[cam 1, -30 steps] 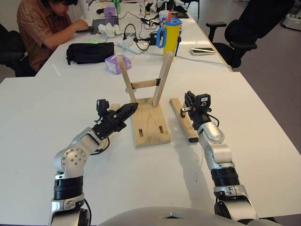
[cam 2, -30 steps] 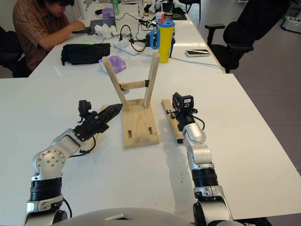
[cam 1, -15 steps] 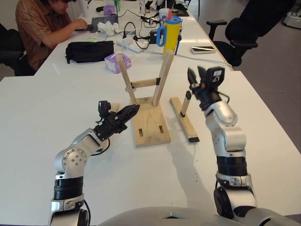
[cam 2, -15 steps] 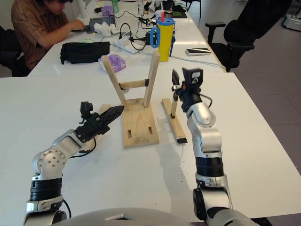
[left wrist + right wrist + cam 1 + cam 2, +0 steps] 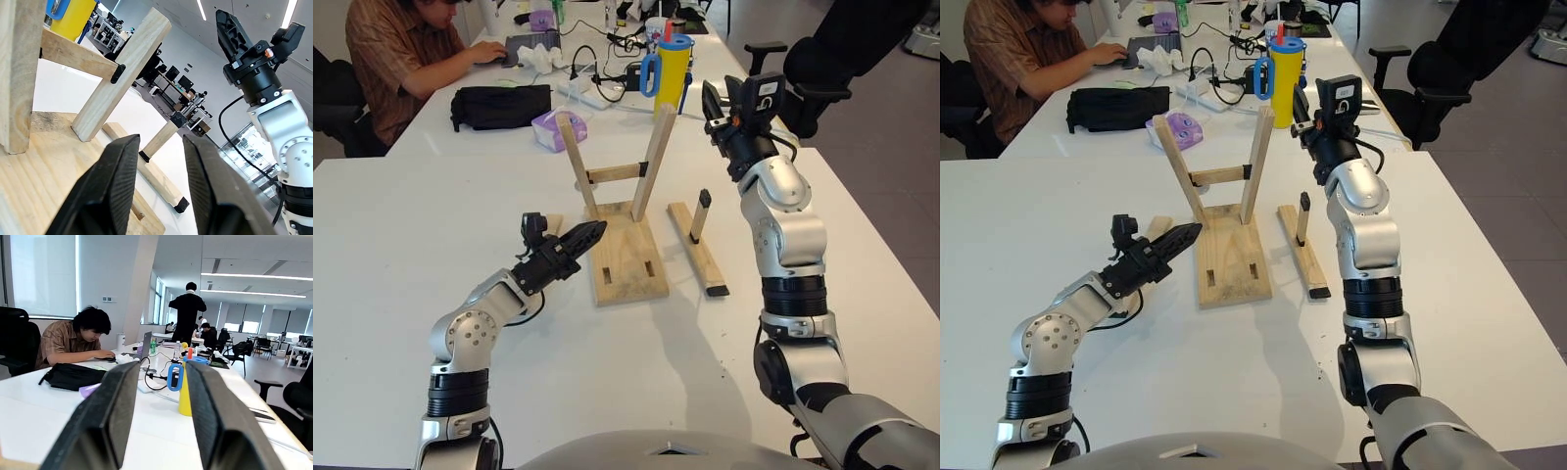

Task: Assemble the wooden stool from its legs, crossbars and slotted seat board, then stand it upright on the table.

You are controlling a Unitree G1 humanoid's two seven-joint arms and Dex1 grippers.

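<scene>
Flagging risk: right gripper (image 5: 710, 101) hangs high, just beside the tops of the upright legs (image 5: 653, 162). My guess is a careless descent clips them and levers them out of the seat board (image 5: 628, 262).
Risk 2: left gripper (image 5: 590, 233) hovers above the board's left edge, so a nudge could slide the board.
Jaws: both narrowly parted, holding nothing.
Stool: half-built, board flat mid-tabletop (image 5: 391, 255).
Count: 1 seat board. 4 legs: 2 upright, right loose leg (image 5: 697, 251) flat, left loose leg (image 5: 1157, 227) partly hidden. 2 crossbars: joining crossbar (image 5: 612, 175), standing crossbar (image 5: 699, 215) on the right loose leg. 2 empty slots (image 5: 648, 267).
</scene>
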